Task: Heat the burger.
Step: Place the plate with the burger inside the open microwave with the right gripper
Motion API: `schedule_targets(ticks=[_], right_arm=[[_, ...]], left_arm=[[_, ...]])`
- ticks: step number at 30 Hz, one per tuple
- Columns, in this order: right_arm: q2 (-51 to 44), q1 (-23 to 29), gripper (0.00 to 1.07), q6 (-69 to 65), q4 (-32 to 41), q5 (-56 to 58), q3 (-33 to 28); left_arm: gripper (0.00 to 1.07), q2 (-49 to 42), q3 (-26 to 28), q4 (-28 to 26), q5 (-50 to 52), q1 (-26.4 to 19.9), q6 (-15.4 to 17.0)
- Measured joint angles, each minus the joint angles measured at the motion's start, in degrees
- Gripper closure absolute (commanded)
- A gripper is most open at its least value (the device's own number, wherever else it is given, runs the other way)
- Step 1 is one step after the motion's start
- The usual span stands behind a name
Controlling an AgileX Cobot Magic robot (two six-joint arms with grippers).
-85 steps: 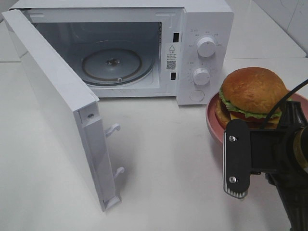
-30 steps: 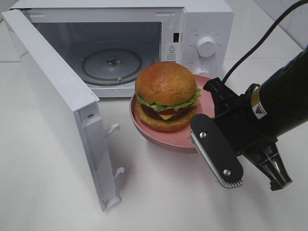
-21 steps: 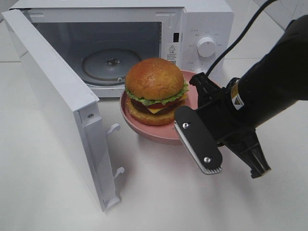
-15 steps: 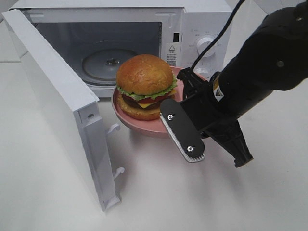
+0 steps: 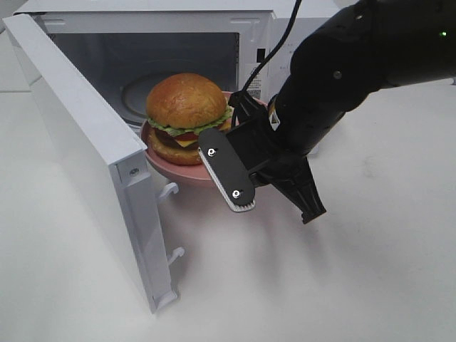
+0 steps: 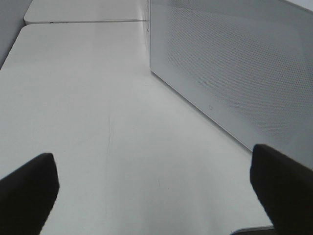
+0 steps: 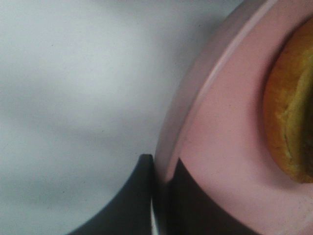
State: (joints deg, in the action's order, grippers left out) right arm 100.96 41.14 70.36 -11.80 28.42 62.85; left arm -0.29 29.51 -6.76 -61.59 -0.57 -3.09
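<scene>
We saw the right gripper (image 7: 160, 188) clamped on the rim of the plate (image 5: 178, 173), one finger above the rim and one below it, on the side of the plate nearest the table's (image 5: 356, 285) right edge. The burger (image 5: 187, 103) sat upright on the plate, roughly at its middle, and nothing but the plate touched it. The plate hung clear of the table at the mouth of the microwave (image 5: 142, 7), its far rim over the sill and in front of the turntable (image 5: 134, 91); we could not tell whether that rim touched the oven floor. The microwave stood at the table's back edge, and its door (image 5: 78, 142) stood wide open, swung out toward the table's left edge, with its free end just beside the plate. The left gripper (image 6: 156, 196) had its jaws spread wide with nothing between them, low over bare table on the outer side of the door, well apart from the burger.
</scene>
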Motion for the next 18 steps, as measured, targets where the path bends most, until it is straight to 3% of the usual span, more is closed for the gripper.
schedule_targets(ticks=[18], right_arm=[[11.7, 0.2, 1.07, 1.1, 0.1, 1.3, 15.5]], left_arm=[[0.07, 0.0, 0.0, 0.0, 0.0, 0.0, 0.0]])
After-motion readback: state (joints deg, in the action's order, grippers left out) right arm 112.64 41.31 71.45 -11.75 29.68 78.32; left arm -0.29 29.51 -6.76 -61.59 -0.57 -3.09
